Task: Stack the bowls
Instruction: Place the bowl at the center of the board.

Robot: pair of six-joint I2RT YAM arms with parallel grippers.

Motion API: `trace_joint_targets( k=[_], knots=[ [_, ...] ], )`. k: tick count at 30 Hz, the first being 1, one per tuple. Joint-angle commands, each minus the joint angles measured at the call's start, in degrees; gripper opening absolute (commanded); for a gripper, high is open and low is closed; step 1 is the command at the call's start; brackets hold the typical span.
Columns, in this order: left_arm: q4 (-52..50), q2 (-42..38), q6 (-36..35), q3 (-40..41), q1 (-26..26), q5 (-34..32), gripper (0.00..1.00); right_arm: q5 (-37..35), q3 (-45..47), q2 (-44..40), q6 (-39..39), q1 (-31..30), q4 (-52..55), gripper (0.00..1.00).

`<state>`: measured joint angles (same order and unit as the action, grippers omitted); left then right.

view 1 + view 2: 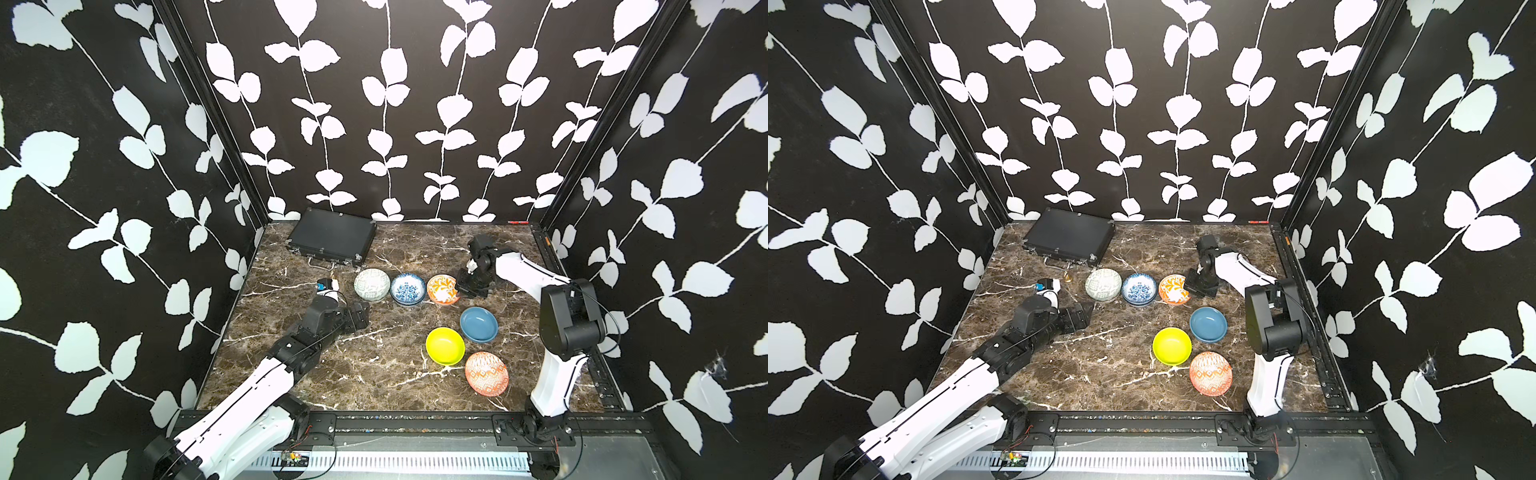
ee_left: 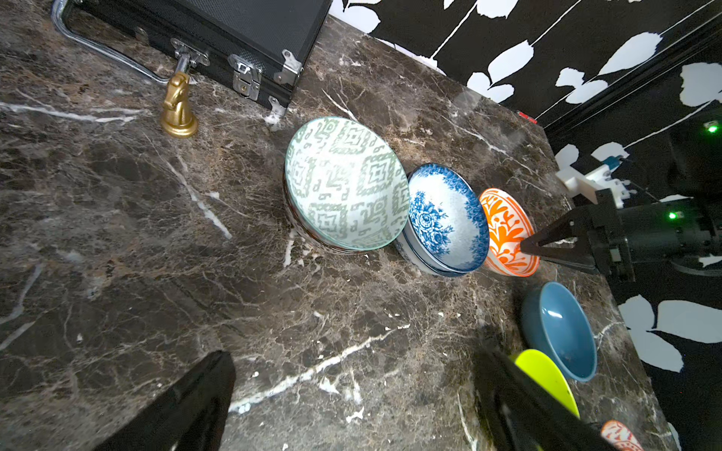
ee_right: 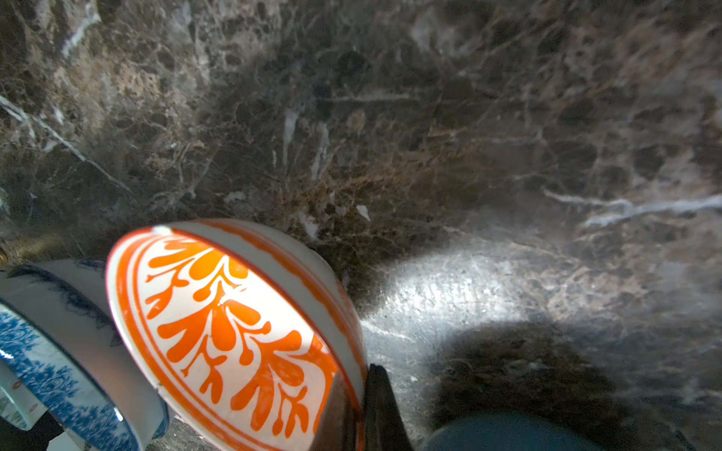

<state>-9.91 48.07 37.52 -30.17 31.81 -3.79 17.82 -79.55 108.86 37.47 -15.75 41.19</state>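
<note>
here we are over the marble table [image 1: 353, 374], and the action is at the far right. the right gripper [image 1: 458, 286] is down low with its fingers pinched tight on the rim of the orange leaf bowl [image 1: 441, 289]. the right wrist view shows it best: one black finger [image 3: 385, 406] sits outside the bowl wall, the other inside, with the rim clamped between them. whether that bowl sits flat or is tipped up on one side, can't tell from here.

that bowl ends a row running across the far middle of the table. just to its left are the blue-floral bowls [image 1: 408, 289], one nested in the other. left again are the pale patterned bowls [image 1: 372, 284], also a nested pair.

closer in on the right side lie three singles. the plain blue bowl [image 1: 478, 324] is nearest the row. the yellow bowl [image 1: 445, 345] is just beside it, to the near left. the orange diamond bowl [image 1: 486, 373] lies nearest of all, close by the yellow one.

over on the left, the left gripper [image 1: 359, 316] has its fingers spread wide with nothing between them. the left wrist view shows only bare marble in the gap. it hangs to the near left of the pale pair, apart from them.

at the far left corner the black case [image 1: 332, 237] lies flat. a gold chess knight [image 2: 179, 105] stands upright right by its handle.
</note>
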Motion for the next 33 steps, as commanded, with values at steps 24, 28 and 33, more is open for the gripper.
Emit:
trace_joint_targets(
  k=[24, 28, 33],
  knots=[
    [0.9, 0.8, 0.4, 0.1, -0.9, 0.6, 0.99, -0.1, -3.0, -1.1, -1.1, -0.3, 1.9, 0.43],
    [1.0, 1.0, 0.4, 0.0, -0.9, 1.0, 0.99, -0.3, -4.2, -3.3, -1.3, -0.4, 3.7, 0.46],
    [0.9, 1.3, 0.3, -0.1, -1.0, 1.8, 0.99, -2.7, -2.8, -8.9, -2.0, -0.4, 6.9, 0.49]
  ],
)
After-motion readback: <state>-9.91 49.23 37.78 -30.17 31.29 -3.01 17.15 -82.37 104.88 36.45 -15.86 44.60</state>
